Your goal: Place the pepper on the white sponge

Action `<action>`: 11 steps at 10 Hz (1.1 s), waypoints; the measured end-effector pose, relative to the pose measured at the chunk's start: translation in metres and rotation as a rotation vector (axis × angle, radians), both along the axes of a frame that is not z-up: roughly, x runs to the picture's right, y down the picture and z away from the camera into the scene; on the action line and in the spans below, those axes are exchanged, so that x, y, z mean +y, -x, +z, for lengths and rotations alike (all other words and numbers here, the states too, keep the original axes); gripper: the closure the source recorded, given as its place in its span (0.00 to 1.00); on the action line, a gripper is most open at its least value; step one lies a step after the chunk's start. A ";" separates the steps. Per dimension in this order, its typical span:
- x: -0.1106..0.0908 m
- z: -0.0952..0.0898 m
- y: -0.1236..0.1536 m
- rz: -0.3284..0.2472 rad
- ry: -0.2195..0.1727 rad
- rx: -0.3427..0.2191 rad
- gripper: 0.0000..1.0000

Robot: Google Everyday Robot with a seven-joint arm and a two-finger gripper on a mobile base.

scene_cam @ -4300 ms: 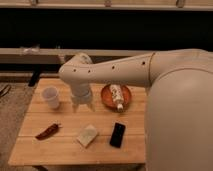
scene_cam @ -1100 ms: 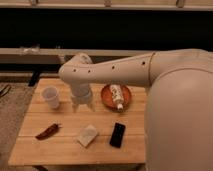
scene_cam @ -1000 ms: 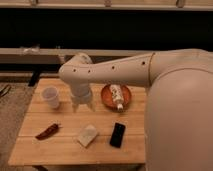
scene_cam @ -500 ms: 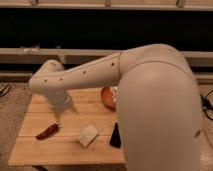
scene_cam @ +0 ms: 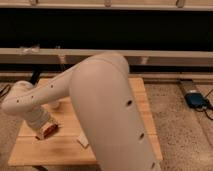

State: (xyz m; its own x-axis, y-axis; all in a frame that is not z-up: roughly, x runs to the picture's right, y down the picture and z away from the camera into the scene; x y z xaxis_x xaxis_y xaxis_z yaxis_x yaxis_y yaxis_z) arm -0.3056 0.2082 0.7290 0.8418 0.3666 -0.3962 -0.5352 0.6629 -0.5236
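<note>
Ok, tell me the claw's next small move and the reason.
Probably move on, still open, toward the cup behind the pepper: the open claw is still moving well above the wooden table, not yet down at the reddish pepper. Only a corner of the white sponge shows beside the arm, so carrying comes after.

- Table (scene_cam: 55, 150): light wood.
- Arm (scene_cam: 100, 100): cream-white, small dark dots.
- Gripper (scene_cam: 44, 129), well above the table's left: pale cream.
- Pepper (scene_cam: 49, 131): red-brown.
- White sponge (scene_cam: 82, 142): off-white.
- Floor (scene_cam: 175, 130): speckled beige.
</note>
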 end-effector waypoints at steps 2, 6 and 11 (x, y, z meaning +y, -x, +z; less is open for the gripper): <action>-0.003 0.024 0.017 -0.047 0.006 -0.058 0.35; -0.035 0.060 0.034 -0.154 0.026 -0.185 0.35; -0.017 0.053 0.017 -0.320 0.132 -0.245 0.35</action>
